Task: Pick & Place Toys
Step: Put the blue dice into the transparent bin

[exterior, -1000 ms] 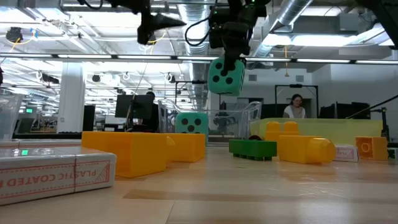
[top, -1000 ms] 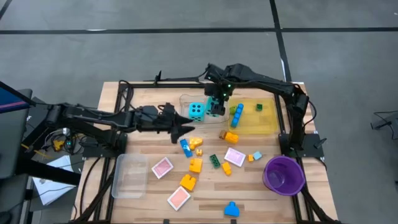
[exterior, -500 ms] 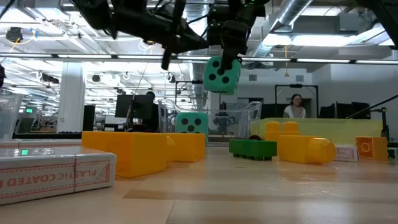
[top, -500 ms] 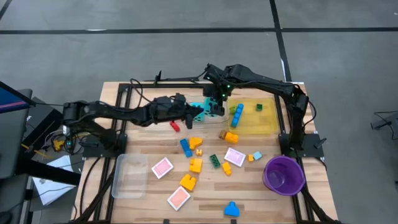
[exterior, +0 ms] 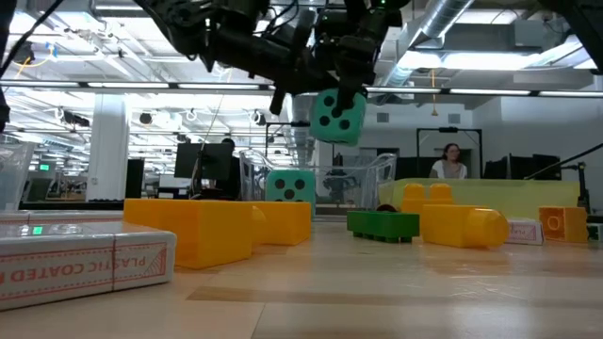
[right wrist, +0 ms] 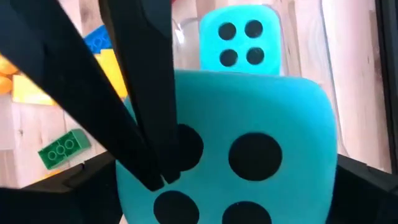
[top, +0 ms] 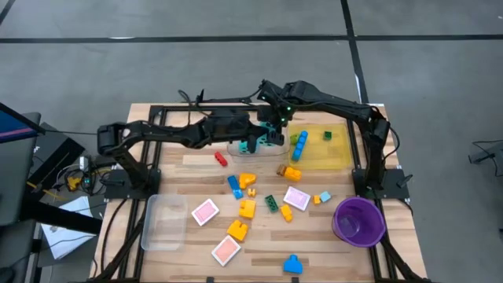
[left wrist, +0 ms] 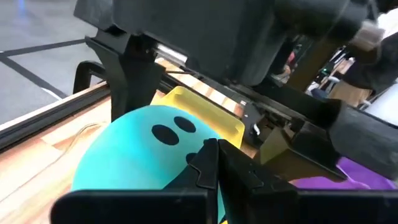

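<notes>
A turquoise die with black dots (exterior: 337, 115) hangs above the clear tray (exterior: 369, 175) at the table's far middle, held between my right gripper's wide-open fingers. A second turquoise die (right wrist: 240, 42) rests on its underside inside that tray. My left gripper (left wrist: 211, 155) reaches in from the table's left, shut, with its tips at the hanging die (left wrist: 143, 155). Blue, yellow, orange and green bricks (top: 247, 208) and pink tiles (top: 205, 211) lie loose on the table's middle. My left gripper's shut fingertips (right wrist: 163, 175) lie against a dotted face of the hanging die (right wrist: 249, 155), coming level from the table's left. Whether they press it I cannot tell. My right gripper pinches the die's two opposite sides (right wrist: 323, 162) between its fingers, from above, pointing down. The die hangs tilted, clear of the tray.
A yellow tray (top: 326, 153) with a few bricks stands right of the clear one. A purple bowl (top: 359, 220) sits near right, another clear tray (top: 165, 222) near left, and a red brick (top: 221, 159) below my left arm. A person shows in the room behind.
My left gripper has shut and swung toward the table's far right, from above the loose bricks up to the die in my right gripper. The right gripper and its die have stayed where they were.
</notes>
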You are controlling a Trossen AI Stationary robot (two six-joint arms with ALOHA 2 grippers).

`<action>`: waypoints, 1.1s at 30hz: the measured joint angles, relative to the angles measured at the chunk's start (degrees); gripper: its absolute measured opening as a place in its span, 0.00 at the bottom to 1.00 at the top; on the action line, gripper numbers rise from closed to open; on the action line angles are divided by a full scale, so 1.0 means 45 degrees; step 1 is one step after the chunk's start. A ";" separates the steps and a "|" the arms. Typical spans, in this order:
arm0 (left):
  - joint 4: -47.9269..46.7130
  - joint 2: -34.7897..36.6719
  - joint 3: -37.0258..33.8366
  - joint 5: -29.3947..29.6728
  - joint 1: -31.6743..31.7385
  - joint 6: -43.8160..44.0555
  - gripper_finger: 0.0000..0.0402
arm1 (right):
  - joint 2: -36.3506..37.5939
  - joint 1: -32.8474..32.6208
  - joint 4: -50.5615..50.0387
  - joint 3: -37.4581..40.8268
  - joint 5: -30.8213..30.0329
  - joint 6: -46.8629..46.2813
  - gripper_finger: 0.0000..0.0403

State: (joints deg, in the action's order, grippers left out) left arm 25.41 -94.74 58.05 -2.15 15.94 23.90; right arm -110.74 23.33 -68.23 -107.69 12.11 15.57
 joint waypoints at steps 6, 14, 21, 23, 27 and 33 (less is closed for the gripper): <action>-0.0934 -0.0316 0.0080 0.0000 -0.0010 0.0039 0.00 | -0.0049 0.0000 0.0140 0.0037 -0.0047 0.0039 0.99; -0.1437 -0.0156 0.0056 0.0104 -0.0049 0.0112 0.00 | -0.0089 -0.0033 0.0296 0.0037 0.0016 0.0219 0.99; -0.1710 -0.0161 0.0027 0.0487 -0.0049 0.0125 0.00 | -0.0102 -0.0209 0.0375 0.0037 -0.0023 0.0216 0.99; -0.1880 -0.0161 0.0027 0.0510 -0.0061 0.0184 0.00 | -0.0102 -0.0209 0.0416 0.0035 -0.0050 0.0214 0.99; -0.1161 0.0102 -0.0046 0.0688 -0.0293 0.0107 0.00 | -0.0098 -0.0209 0.0313 0.0009 0.0061 0.0209 0.99; -0.1540 0.0604 -0.0031 0.1501 -0.0314 -0.0019 0.00 | -0.0035 -0.0204 0.0753 -0.0070 0.0493 -0.0075 0.99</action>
State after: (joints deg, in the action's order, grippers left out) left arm 18.48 -92.02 57.91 4.60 14.53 23.81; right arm -110.90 22.42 -64.84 -108.00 14.33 15.23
